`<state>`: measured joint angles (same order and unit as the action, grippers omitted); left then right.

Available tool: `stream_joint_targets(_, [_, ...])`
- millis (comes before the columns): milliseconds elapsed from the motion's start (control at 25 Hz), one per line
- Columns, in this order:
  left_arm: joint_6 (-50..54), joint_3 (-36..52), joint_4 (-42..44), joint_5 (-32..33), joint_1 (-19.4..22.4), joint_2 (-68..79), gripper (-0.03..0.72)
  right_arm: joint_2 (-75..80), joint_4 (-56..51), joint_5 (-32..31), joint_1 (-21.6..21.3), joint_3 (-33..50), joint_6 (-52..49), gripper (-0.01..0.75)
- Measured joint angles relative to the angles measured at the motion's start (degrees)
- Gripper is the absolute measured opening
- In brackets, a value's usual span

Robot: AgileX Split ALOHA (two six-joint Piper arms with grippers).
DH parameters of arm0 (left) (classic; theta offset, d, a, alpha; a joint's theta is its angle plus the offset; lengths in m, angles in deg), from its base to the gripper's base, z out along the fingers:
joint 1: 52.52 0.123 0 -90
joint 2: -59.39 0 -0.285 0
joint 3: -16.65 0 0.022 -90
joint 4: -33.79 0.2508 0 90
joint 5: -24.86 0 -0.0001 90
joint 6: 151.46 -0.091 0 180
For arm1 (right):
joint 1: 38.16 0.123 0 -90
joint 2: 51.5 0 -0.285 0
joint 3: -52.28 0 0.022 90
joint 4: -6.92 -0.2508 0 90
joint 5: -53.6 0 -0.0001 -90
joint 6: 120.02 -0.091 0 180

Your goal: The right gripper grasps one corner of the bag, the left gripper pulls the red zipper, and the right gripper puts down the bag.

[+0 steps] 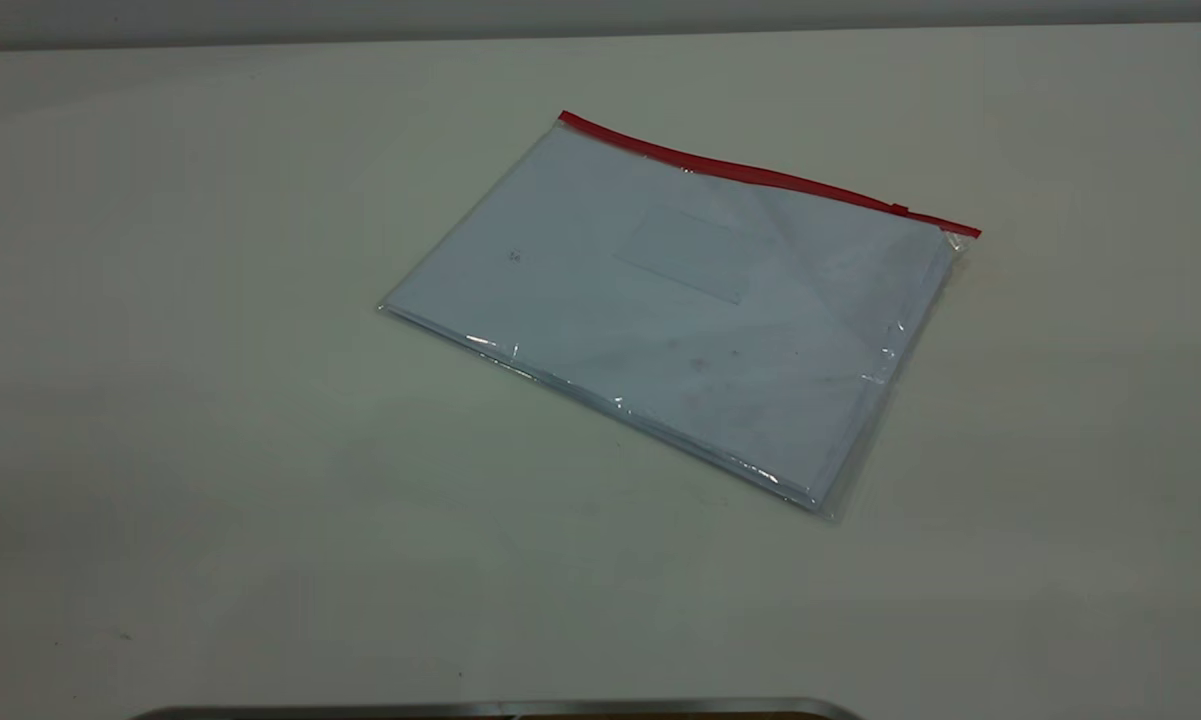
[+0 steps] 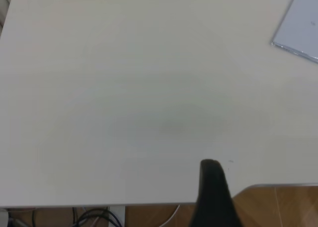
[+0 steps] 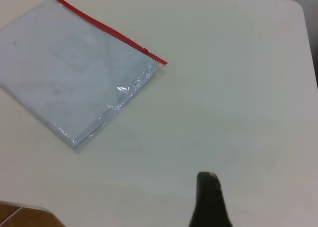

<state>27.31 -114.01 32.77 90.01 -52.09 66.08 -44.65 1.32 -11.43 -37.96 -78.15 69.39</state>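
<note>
The bag [image 1: 660,300] lies flat on the white table, clear plastic with white paper inside. The red zipper [image 1: 760,175] runs along its far long edge, and the small slider tab [image 1: 900,209] sits near that edge's right end. Neither arm shows in the exterior view. In the right wrist view the bag [image 3: 74,73] and red zipper [image 3: 107,28] lie well away from my right gripper [image 3: 207,175], which looks shut and empty. The left wrist view catches only one corner of the bag [image 2: 300,28], far from my left gripper [image 2: 211,163], which also looks shut and holds nothing.
The table's near edge has a metal rim [image 1: 500,710]. Past that edge the left wrist view shows wooden floor [image 2: 278,202] and cables [image 2: 94,217]. A rounded table corner [image 3: 298,8] shows in the right wrist view.
</note>
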Motion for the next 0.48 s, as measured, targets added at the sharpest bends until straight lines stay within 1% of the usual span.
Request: stream_joint_targets(480, [0.0, 0.0, 0.0, 0.0, 0.0, 0.0, 0.59, 0.0, 0.0, 0.0, 0.0, 0.0, -0.01, 0.574])
